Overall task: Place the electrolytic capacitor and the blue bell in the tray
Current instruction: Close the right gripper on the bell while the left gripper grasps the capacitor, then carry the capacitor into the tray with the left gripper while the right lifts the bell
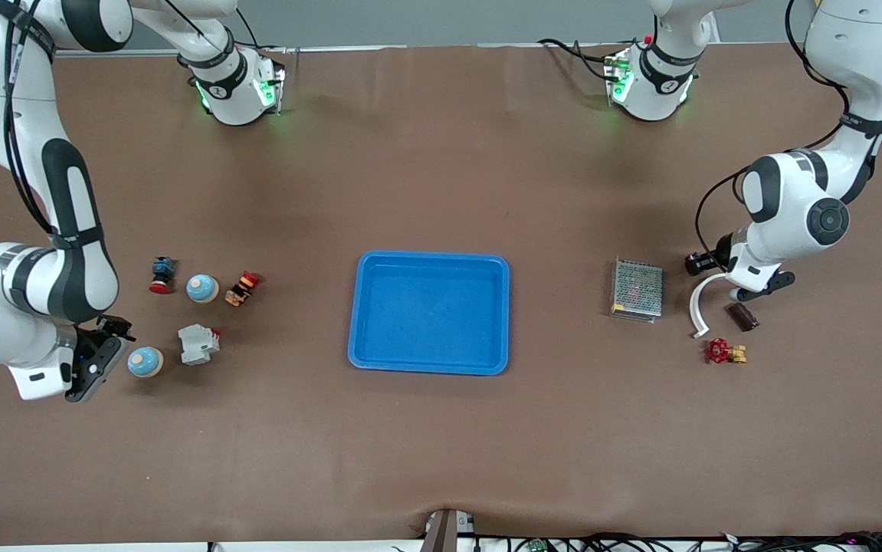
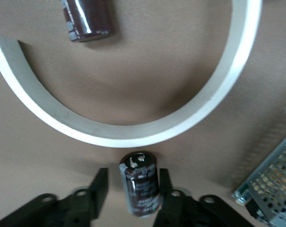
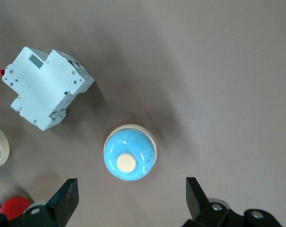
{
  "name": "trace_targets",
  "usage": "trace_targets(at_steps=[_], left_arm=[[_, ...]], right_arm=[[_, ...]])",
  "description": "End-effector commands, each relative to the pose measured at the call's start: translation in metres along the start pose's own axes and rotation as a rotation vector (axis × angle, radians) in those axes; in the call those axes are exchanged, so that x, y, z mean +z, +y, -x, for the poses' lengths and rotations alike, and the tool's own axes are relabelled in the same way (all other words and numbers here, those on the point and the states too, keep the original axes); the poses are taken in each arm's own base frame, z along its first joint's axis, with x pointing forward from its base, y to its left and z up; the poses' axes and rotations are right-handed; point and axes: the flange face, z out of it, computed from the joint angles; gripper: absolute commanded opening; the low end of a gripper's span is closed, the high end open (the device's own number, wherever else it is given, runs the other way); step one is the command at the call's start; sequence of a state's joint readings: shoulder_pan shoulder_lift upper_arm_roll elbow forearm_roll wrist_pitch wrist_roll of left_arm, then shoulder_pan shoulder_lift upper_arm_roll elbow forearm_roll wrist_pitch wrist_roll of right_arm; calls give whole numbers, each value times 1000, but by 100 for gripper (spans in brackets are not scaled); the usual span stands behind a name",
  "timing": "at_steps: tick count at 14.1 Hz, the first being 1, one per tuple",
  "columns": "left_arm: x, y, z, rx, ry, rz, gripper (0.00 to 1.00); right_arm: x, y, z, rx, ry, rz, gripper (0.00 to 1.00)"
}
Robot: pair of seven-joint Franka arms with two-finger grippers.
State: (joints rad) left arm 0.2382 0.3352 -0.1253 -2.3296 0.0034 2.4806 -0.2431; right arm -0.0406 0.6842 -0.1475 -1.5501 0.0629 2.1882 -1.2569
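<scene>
— Brown table (image 1: 441,445) under us, blue tray (image 1: 370,307) mid-table. Our left gripper (image 2: 132,191)?

— Down beside the white curved strip (image 2: 133,135), jaws narrowed around an electrolytic capacitor (image 2: 140,189); contact unclear.

— Right gripper (image 3: 132,196)?

— Jaws wide, hovering just by the blue bell (image 3: 129,153) nearest the front camera.
</scene>
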Motion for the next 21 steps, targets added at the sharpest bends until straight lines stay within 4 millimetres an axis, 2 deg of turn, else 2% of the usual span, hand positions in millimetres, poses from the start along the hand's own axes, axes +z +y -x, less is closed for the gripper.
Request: trace_targets(at_steps=[1,2,3,6,8,12,15,18,21], left_arm=[[-3,1,-1,-19,12,16,5],[-5,2,-1,-18,15,17,0],[-8,2,-1,-16,15,16,0],[-41,9,-1,-1,22,10,0],[-69,28,-3,-3,12,6,0],[-118,84,-4,-18,3,7,0],[-142,146,3,-87,40,43,0],[-144,210,28,-146,40,59,0],[-152,283,56,-229,50,89,0]], right_arm=[[9,1,-9,-40,20,0,100],[12,1,-9,-71,22,8,100],[18,2,-8,-96,21,11,100],[26,4,-4,-119,19,12,100],[37,3,-1,-123,16,10,100],[53,-5,4,-131,16,-3,100],[61,-9,7,-126,18,-10,100],[74,-16,10,-127,26,-3,100],[74,-16,10,-124,30,-1,100]])
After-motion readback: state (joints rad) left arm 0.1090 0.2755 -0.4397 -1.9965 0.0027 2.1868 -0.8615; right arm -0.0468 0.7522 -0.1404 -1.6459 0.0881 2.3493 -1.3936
